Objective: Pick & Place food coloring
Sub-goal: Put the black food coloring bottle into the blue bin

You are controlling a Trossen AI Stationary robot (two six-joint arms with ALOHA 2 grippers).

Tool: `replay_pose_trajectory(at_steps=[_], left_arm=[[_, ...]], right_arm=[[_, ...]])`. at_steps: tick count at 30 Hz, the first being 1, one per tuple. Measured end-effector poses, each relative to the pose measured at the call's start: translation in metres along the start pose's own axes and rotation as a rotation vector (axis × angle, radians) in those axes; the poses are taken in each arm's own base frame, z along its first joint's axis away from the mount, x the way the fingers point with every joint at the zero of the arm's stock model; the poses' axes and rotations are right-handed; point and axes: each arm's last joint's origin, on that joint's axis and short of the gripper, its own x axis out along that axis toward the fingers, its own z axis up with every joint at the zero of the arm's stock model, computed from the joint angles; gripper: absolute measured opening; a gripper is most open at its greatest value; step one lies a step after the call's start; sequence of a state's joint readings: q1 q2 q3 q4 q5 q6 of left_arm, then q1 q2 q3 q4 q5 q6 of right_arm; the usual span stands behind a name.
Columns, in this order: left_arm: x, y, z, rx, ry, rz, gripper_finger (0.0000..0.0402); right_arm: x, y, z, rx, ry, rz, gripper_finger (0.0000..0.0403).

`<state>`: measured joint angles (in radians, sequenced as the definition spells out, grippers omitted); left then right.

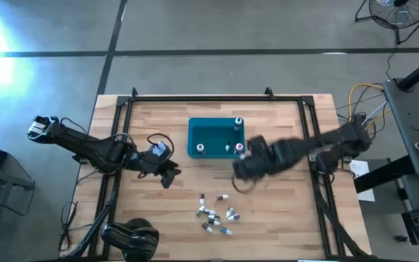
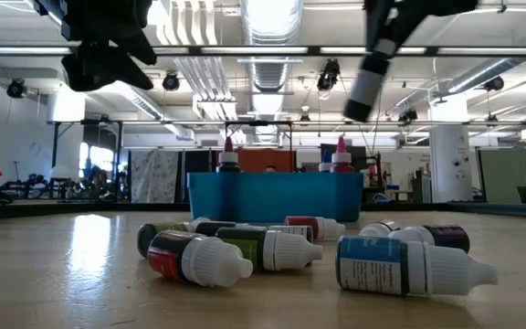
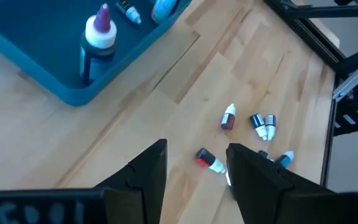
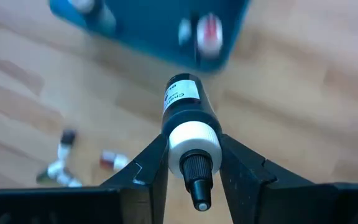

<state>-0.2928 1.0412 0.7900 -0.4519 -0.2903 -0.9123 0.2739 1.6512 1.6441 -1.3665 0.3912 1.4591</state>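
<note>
Nearest the table's front edge, loose bottles (image 1: 215,216) are lying scattered on their sides on the table (image 1: 282,218). Above and beyond them, the right gripper (image 4: 194,163) is pinching a dark bottle (image 4: 184,109) just behind its white collar, nozzle pointing back toward the wrist. It looks light, rigid and smooth, so gripping the body near the collar should be keeping it from slipping. The left gripper (image 3: 196,163) is hovering with fingers parted and empty. Farther back, the teal bin (image 1: 215,148) is holding upright bottles (image 1: 238,123)
</note>
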Motion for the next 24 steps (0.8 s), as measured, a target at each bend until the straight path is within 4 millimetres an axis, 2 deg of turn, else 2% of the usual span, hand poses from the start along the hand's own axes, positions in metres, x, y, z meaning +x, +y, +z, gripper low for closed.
replay_pose_trajectory(at_steps=[6, 11, 17, 24], left_arm=[[0.006, 0.008, -0.010, -0.088, 0.030, 0.028, 0.0142], [0.011, 0.016, -0.018, -0.113, 0.048, 0.053, 0.0142], [0.018, 0.028, -0.030, -0.097, 0.077, 0.095, 0.0142], [0.026, 0.044, -0.045, -0.076, 0.115, 0.153, 0.0142]], right_arm=[[0.006, -0.007, 0.077, -0.086, -0.083, 0.025, 0.0107], [0.024, -0.019, 0.121, -0.106, -0.066, 0.077, 0.0108], [0.052, -0.043, 0.142, -0.150, 0.050, 0.049, 0.0109], [0.078, -0.052, 0.142, -0.214, 0.134, 0.080, 0.0110]])
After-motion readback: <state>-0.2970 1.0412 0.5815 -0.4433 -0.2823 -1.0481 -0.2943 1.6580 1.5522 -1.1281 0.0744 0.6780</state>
